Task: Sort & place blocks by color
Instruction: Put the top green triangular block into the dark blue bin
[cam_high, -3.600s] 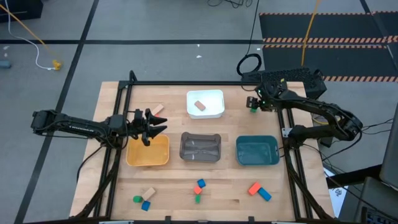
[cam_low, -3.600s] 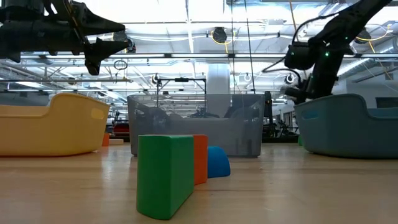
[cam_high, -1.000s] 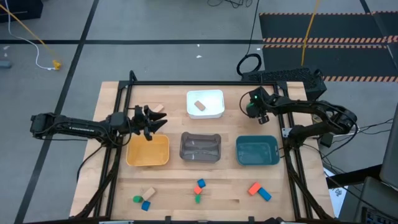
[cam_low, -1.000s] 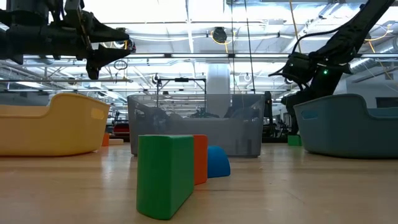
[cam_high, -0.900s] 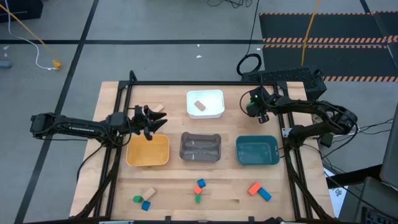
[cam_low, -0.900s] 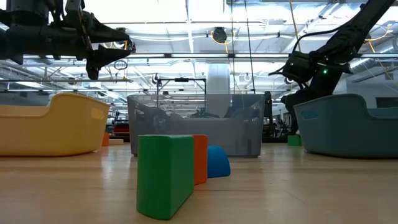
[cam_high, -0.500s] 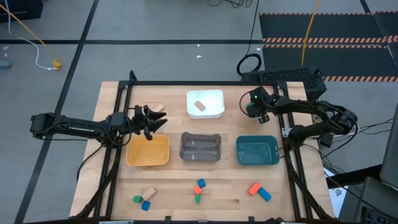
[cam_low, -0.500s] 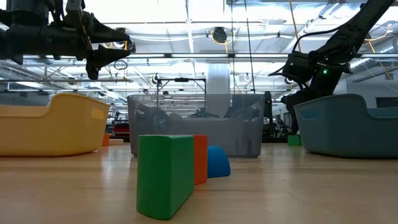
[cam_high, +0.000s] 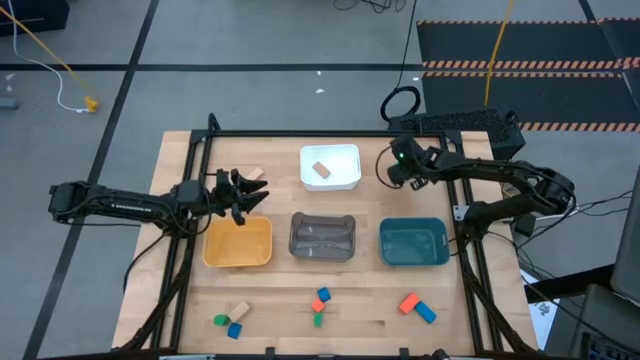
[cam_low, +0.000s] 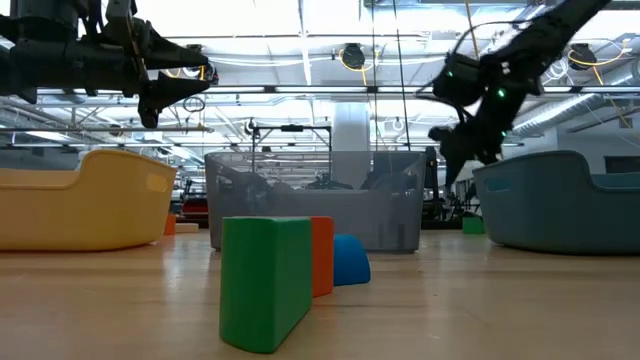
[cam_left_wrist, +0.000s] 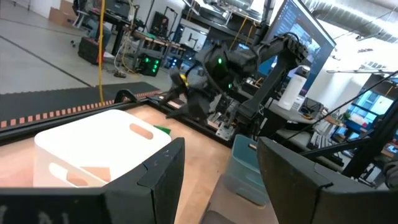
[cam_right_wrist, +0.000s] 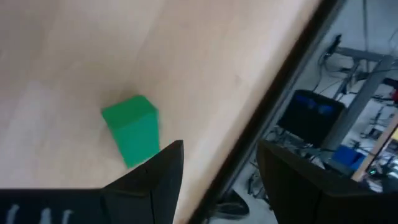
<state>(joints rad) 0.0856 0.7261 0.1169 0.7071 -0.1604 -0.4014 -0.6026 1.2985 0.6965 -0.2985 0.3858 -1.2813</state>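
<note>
My right gripper (cam_high: 395, 170) hangs open above the table's far right part, between the white tray (cam_high: 346, 181) and the table's right edge. In its wrist view (cam_right_wrist: 217, 149) a green cuboid block (cam_right_wrist: 132, 127) lies flat on the wood beside the fingers, untouched. My left gripper (cam_high: 257, 198) hovers open over the yellow tray's far rim (cam_high: 238, 222), holding nothing (cam_left_wrist: 221, 146). One tan block (cam_high: 321, 170) lies in the white tray, another (cam_high: 252, 176) on the table beside my left gripper. The other blocks lie along the near edge.
Grey tray (cam_high: 322, 252) and teal tray (cam_high: 413, 258) stand in a row with the yellow one. Near-edge blocks: green, blue and tan (cam_high: 239, 309) on the left; blue, red-orange and green (cam_high: 318, 320) in the middle; red-orange (cam_high: 408, 303) and blue on the right. A black frame borders the table.
My right gripper has risen and swung a little toward the table's left and far side, away from the teal tray; its wrist view is blurred by the motion. The green block by my right gripper has shifted a little toward the table's left; the other blocks have stayed where they were.
</note>
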